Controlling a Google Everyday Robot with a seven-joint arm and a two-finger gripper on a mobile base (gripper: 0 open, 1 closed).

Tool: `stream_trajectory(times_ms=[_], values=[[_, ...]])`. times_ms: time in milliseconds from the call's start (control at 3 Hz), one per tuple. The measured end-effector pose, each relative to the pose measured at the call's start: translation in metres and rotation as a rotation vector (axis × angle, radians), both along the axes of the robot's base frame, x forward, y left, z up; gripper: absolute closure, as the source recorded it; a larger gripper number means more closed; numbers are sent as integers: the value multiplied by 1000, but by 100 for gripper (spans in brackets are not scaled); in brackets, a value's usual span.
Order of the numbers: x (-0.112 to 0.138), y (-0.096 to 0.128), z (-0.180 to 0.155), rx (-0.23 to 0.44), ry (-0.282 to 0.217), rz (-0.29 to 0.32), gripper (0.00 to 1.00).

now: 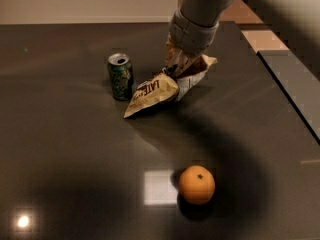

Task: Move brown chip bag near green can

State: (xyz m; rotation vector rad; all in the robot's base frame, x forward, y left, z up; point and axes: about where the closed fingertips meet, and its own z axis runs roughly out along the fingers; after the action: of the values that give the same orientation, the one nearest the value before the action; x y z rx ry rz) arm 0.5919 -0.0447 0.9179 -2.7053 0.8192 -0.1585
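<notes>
The brown chip bag point(152, 91) lies crumpled on the dark tabletop point(60, 144), its left tip pointing down-left and its right end raised. The green can point(120, 76) stands upright just left of the bag, a small gap between them. My gripper point(176, 66) comes down from the upper right on a grey wrist and is opening at the bag's upper right part. The wrist and the bag's folds mostly hide the fingers.
A round orange fruit point(197, 184) sits near the front, right of centre. The table's right edge point(285, 84) runs diagonally, with a lighter floor beyond it. A bright light reflection point(159, 187) shows beside the fruit.
</notes>
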Motion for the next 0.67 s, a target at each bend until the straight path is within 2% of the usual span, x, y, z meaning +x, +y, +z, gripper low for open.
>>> stream_trajectory(times_ms=[667], values=[[12,7,-1,39,0,-8,14]])
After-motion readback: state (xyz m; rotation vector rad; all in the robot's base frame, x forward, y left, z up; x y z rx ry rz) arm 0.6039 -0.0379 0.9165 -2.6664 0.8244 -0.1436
